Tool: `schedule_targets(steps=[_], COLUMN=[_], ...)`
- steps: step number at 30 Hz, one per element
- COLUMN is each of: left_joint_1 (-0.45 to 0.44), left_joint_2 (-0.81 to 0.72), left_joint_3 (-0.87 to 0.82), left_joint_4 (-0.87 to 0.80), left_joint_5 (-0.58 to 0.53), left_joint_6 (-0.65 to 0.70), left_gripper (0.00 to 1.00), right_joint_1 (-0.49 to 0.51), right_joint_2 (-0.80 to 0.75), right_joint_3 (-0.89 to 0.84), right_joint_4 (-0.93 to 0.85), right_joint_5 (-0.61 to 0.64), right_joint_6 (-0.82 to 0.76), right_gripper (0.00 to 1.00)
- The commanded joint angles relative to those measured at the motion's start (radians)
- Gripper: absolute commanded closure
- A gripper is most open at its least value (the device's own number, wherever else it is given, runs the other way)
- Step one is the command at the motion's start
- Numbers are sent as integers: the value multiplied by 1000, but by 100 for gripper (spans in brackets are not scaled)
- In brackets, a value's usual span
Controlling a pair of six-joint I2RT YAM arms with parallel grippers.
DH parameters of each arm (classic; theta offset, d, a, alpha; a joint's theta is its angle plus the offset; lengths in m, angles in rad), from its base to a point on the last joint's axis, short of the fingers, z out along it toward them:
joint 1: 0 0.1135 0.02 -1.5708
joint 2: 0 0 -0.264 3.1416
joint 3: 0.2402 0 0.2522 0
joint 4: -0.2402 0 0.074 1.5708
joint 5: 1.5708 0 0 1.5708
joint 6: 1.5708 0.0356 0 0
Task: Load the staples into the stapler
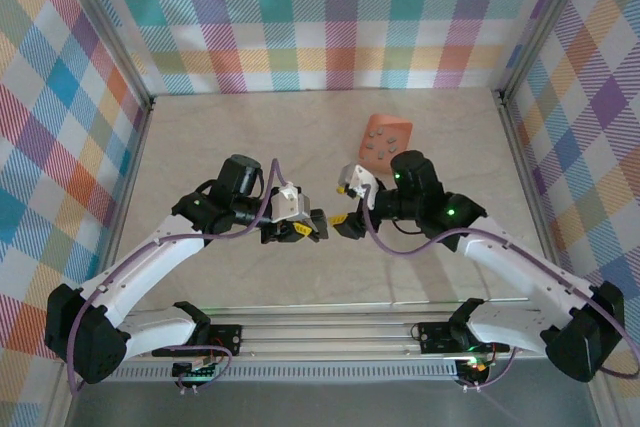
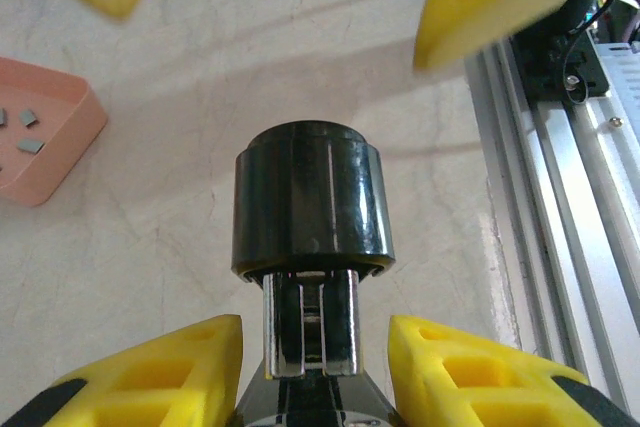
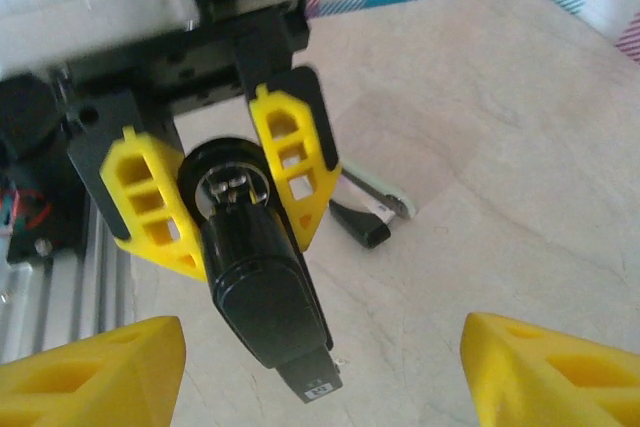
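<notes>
From my station I see the left claw (image 3: 250, 247) clenched on the stapler (image 3: 265, 297), its two yellow fingers (image 3: 150, 202) pressing the black body from either side. The stapler sticks out of that claw lengthwise, toward the right claw (image 3: 322, 337). In the left wrist view I am looking down its length: a rounded black cap sits at the far end and a shiny metal channel runs below it between my own fingers.

The right claw is released. Its yellow fingers stand wide apart on either side of the stapler's free end and touch nothing. From overhead the two claws face each other tip to tip over the middle of the tabletop (image 1: 250, 137), just in front of the arm bases.

The pink tray (image 2: 75, 142) lies on the tabletop well apart from the stapler, behind the right arm in the overhead view. A few small grey staples (image 2: 30, 145) lie inside it.

A small black and pale piece (image 3: 368, 215) lies flat on the tabletop near the left claw; I cannot tell what it is
</notes>
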Motion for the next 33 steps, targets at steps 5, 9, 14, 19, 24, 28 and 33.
schedule_targets(steps=[5,9,14,19,24,28,33], left_joint_1=[3,3,2,2,4,41,94], left_joint_2=[-25,-15,-12,-8,-11,-22,-58], left_joint_3=[39,46,55,58,57,45,31], left_joint_4=[30,25,20,17,19,56,99], left_joint_5=[83,95,95,100,106,171,242], left_joint_6=[40,36,39,39,14,-52,-122], left_gripper=[100,100,100,100,100,100,100], right_joint_1=[37,53,60,59,53,-18,-165], right_joint_2=[103,140,156,165,136,77,-34], right_joint_3=[90,103,110,121,92,31,-89], right_joint_4=[-43,-22,-15,-28,-10,39,155], right_joint_5=[-95,-107,-147,-187,-191,-241,-354], right_joint_6=[-202,-204,-214,-233,-247,-192,-76], right_gripper=[30,33,43,58,80,82,83])
